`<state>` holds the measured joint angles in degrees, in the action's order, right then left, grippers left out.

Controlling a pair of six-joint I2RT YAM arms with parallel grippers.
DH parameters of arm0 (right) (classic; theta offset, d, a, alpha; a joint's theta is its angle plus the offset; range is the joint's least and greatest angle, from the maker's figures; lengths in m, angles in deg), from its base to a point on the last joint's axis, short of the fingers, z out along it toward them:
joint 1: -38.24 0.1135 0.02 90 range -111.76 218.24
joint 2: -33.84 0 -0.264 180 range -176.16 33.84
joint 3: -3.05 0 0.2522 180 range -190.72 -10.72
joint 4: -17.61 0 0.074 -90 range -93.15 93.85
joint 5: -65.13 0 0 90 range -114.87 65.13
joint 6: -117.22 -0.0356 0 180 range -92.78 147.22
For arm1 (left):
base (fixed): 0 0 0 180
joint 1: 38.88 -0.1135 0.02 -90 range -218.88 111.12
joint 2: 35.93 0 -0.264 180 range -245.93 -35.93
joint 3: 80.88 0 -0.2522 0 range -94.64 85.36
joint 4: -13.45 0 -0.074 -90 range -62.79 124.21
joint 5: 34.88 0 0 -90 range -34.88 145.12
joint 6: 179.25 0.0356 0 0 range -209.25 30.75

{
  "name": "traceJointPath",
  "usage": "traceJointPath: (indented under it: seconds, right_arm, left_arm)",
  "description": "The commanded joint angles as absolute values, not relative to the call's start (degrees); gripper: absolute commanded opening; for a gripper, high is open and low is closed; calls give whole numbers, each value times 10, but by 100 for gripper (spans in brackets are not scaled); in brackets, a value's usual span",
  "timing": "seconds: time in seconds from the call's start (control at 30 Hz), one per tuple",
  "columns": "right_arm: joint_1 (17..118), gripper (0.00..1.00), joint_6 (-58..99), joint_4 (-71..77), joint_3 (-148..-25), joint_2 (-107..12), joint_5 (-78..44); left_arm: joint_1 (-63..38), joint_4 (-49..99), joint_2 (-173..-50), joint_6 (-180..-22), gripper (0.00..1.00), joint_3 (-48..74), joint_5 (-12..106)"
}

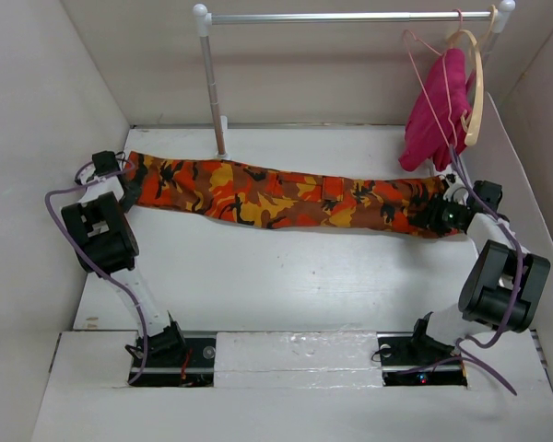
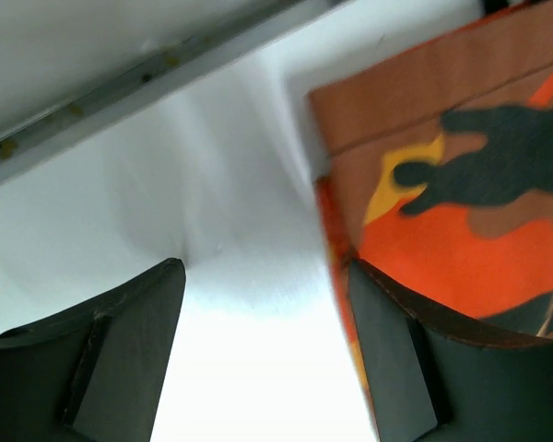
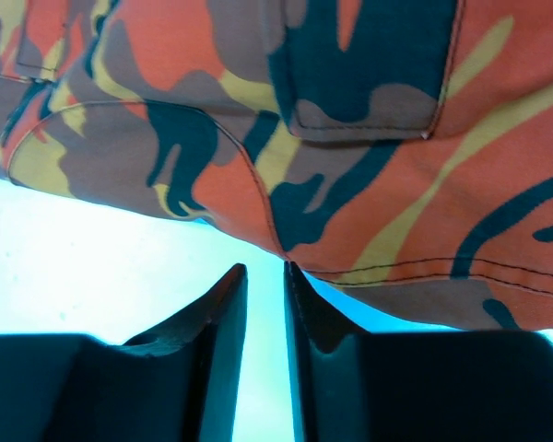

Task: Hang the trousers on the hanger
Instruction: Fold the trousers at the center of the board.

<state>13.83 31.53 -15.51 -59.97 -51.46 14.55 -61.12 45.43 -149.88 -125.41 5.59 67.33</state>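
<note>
The camouflage trousers (image 1: pixel 286 198) lie flat and stretched across the table's far half. My left gripper (image 1: pixel 124 181) is at their left end. In the left wrist view it (image 2: pixel 265 276) is wide open over bare table, with its right finger (image 2: pixel 392 359) against the trousers' hem (image 2: pixel 461 212). My right gripper (image 1: pixel 435 215) is at their right end. In the right wrist view it (image 3: pixel 264 269) is only a narrow slit apart and empty, its tips at the edge of the trousers (image 3: pixel 350 138). The pink wire hanger (image 1: pixel 412 39) hangs on the rail at the far right.
A metal rail (image 1: pixel 350 17) on a post (image 1: pixel 212 92) spans the back. A magenta cloth (image 1: pixel 438 106) and a pale wooden hanger (image 1: pixel 478 87) hang beside the wire hanger. White walls close in the table (image 1: pixel 286 276) on the left, right and back.
</note>
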Motion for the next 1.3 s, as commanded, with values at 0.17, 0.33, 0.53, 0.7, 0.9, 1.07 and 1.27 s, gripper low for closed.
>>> traceJointPath:
  seconds: [0.17,0.33,0.53,0.7,0.9,1.07,1.27]
  right_arm:
    - [144,42,318,-153,-611,-480,157]
    - [132,49,332,-165,-587,-465,143]
    - [75,59,303,-144,-557,-475,141]
    - [38,61,273,-68,-535,-526,127]
    - [27,62,203,33,-538,-585,127]
    - [27,60,171,118,-537,-648,121]
    - [-4,4,162,119,-475,-629,116]
  left_arm:
    - [-614,434,-1464,-1270,68,100,628]
    - [-602,422,-1495,-1291,68,68,605]
    - [-591,425,-1524,-1300,60,35,601]
    - [-591,420,-1528,-1292,40,30,616]
    - [-591,422,-1539,-1277,3,15,614]
    - [-596,434,-1535,-1255,0,5,652]
    - [-626,435,-1500,-1241,0,62,712]
